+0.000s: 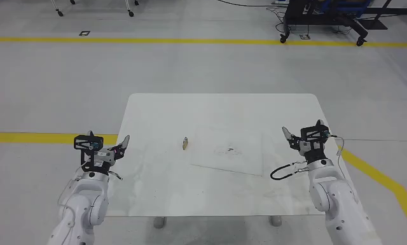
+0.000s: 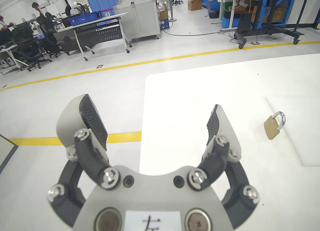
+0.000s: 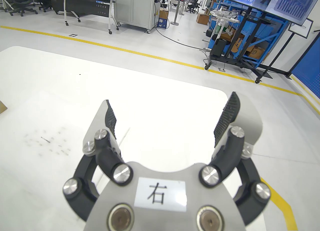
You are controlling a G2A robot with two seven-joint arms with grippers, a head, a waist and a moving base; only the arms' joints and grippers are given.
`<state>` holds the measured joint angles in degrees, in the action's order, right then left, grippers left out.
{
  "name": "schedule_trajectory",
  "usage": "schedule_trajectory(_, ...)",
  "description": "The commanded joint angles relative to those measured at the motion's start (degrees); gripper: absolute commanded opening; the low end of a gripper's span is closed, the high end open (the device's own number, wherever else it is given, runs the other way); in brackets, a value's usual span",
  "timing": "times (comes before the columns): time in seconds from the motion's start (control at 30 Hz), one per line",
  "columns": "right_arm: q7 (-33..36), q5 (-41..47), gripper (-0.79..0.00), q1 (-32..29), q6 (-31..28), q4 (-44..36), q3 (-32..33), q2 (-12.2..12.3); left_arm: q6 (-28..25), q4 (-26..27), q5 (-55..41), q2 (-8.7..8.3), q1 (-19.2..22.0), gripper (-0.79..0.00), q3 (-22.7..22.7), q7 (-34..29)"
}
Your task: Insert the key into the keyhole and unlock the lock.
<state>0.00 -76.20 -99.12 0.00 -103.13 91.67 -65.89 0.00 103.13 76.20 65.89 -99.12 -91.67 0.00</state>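
A brass padlock (image 1: 185, 142) with a silver shackle lies near the middle of the white table (image 1: 222, 111); the left wrist view shows the padlock (image 2: 273, 127) at the edge of a thin clear mat (image 1: 245, 162). A small dark key (image 1: 231, 149) rests on that mat among scuff marks, and appears as a thin key (image 3: 46, 139) in the right wrist view. My left gripper (image 1: 108, 140) (image 2: 152, 107) hangs open and empty over the table's left edge. My right gripper (image 1: 304, 132) (image 3: 170, 99) is open and empty above the right side of the table.
The floor around the table carries yellow tape lines (image 1: 191, 40). A black wheeled stand (image 1: 324, 22) is far behind the table. A black cable (image 1: 286, 172) loops from the right arm over the table's right side.
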Motion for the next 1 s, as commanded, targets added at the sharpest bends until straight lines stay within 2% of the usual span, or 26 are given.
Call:
schedule_trajectory(0.0,0.00,0.00,-0.001,0.00,0.00,0.00,0.00,0.00,0.00,0.00,0.00,0.00,0.00,0.000,0.00,0.00)
schedule_trajectory(0.17,0.80,-1.32,0.000,0.50,-0.44,0.03,-0.95,-0.02,0.00,0.00,0.00,0.00,0.00,0.000,0.00,0.00)
schedule_trajectory(0.3,3.74,-2.77,0.000,4.88,-5.72,1.64,-6.24,-0.28,0.00,0.00,0.00,0.00,0.00,0.000,0.00,0.00)
schedule_trajectory(0.4,2.62,-0.78,0.000,6.21,-9.10,2.98,-6.09,-0.26,0.00,0.00,0.00,0.00,0.00,0.000,0.00,0.00)
schedule_trajectory(0.8,2.50,-0.67,0.000,6.28,-9.85,3.25,-6.12,-0.24,0.00,0.00,0.00,0.00,0.00,0.000,0.00,0.00)
schedule_trajectory(0.97,7.08,-2.21,0.000,13.40,-15.94,10.51,-11.64,-0.61,0.00,0.00,0.00,0.00,0.00,0.000,0.00,0.00)
